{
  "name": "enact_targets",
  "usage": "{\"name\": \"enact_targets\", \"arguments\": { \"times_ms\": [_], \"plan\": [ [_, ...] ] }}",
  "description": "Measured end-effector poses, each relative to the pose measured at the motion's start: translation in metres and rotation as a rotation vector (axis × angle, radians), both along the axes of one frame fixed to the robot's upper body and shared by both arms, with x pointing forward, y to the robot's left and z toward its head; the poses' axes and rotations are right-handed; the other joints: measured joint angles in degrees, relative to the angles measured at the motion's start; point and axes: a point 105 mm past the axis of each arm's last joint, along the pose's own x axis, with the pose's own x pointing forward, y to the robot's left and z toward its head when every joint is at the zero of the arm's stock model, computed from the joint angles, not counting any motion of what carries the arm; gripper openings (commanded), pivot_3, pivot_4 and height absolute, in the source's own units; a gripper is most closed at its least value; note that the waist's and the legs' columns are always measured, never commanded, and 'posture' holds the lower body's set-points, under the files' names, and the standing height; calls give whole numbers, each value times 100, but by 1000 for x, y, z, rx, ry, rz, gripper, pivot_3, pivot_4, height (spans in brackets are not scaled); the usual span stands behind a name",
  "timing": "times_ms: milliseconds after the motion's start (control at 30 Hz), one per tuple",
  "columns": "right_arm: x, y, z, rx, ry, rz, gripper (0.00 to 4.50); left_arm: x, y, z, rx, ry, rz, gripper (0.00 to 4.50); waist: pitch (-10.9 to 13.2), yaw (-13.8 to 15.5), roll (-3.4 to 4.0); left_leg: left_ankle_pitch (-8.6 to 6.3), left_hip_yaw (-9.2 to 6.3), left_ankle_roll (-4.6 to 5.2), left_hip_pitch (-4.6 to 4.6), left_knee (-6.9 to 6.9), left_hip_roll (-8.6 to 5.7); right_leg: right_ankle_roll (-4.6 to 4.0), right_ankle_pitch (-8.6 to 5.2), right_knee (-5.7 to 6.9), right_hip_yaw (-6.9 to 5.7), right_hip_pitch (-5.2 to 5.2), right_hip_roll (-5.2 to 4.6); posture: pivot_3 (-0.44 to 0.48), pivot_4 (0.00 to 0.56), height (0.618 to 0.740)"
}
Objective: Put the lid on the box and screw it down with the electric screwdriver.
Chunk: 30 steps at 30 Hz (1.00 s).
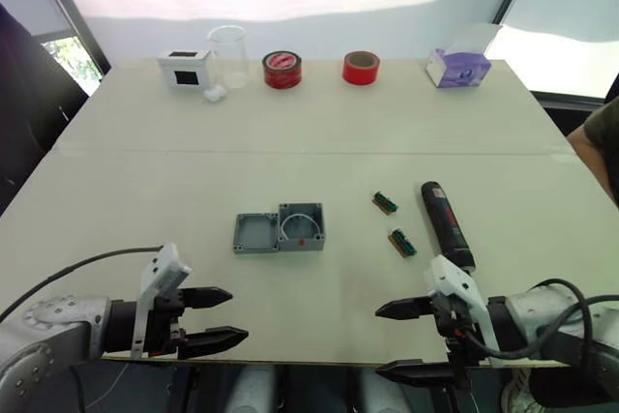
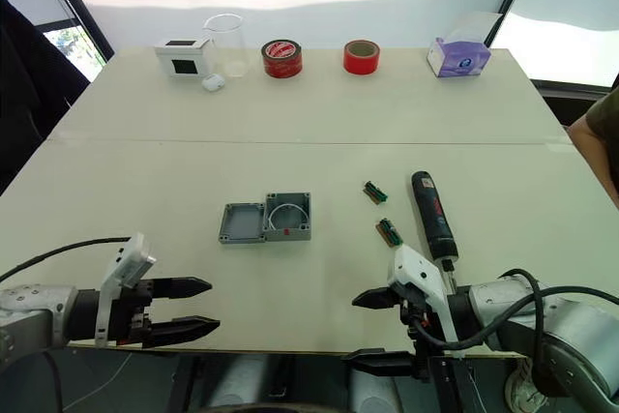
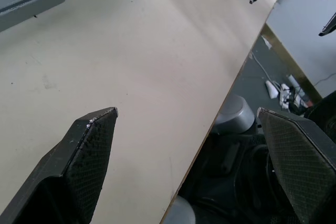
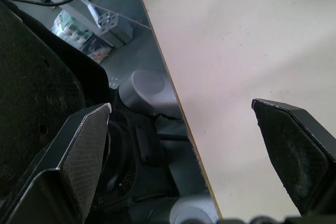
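Observation:
The grey box (image 1: 302,227) sits open-side up in the middle of the table, a white ring inside it and a red spot on the outside of its front wall. The flat grey lid (image 1: 255,233) lies touching its left side. The black electric screwdriver (image 1: 446,224) with its red label lies to the right, bit end toward the near edge. My left gripper (image 1: 224,317) hovers open at the near edge, left of the lid and well short of it. My right gripper (image 1: 387,340) stands open across the near edge, just in front of the screwdriver. Both hold nothing.
Two small green-brown bit holders (image 1: 385,202) (image 1: 401,243) lie between box and screwdriver. Along the far edge stand a white box with a black window (image 1: 186,69), a clear cup (image 1: 227,55), two red tape rolls (image 1: 281,70) (image 1: 361,68) and a purple tissue box (image 1: 457,67). A person's arm (image 1: 598,142) shows at right.

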Motion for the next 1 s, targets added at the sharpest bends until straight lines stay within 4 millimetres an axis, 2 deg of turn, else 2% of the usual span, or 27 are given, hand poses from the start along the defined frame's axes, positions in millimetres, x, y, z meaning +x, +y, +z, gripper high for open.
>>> {"name": "enact_targets", "arguments": {
  "times_ms": [333,500,633,833,900,1000],
  "plan": [
    [10,1,0,-17,-49,-7,4500,1,-1,1,-3,-1,5,4405,0,-2,0,-1,0,-1,0,-3,0,0,0,-2,0,-3,-1,0,150,740],
    [16,9,6,42,-79,-26,4500,1,0,0,-2,-5,14,4405,1,-2,0,-1,0,-1,-3,-6,0,0,0,-7,0,-3,-1,0,150,740],
    [29,15,16,75,-150,-78,4500,12,1,3,23,-78,59,4405,1,0,0,-1,0,-1,-3,-6,0,-1,1,-9,0,-6,-2,0,150,740],
    [46,18,34,112,-158,-133,4500,59,11,33,27,-282,144,4405,4,4,-5,-3,-2,4,-9,-9,-1,-1,3,-20,-7,-5,-2,0,150,740],
    [55,25,48,170,-212,-151,4500,74,8,54,53,-337,102,4405,11,6,-18,-1,-6,2,-43,4,-1,0,6,-3,-12,-37,2,0,150,740],
    [63,28,59,170,-276,-170,4500,81,-6,84,113,-436,-50,4405,12,-3,-22,0,-4,2,-83,17,-12,0,9,11,-9,-74,-2,0,150,740]
  ]
}}
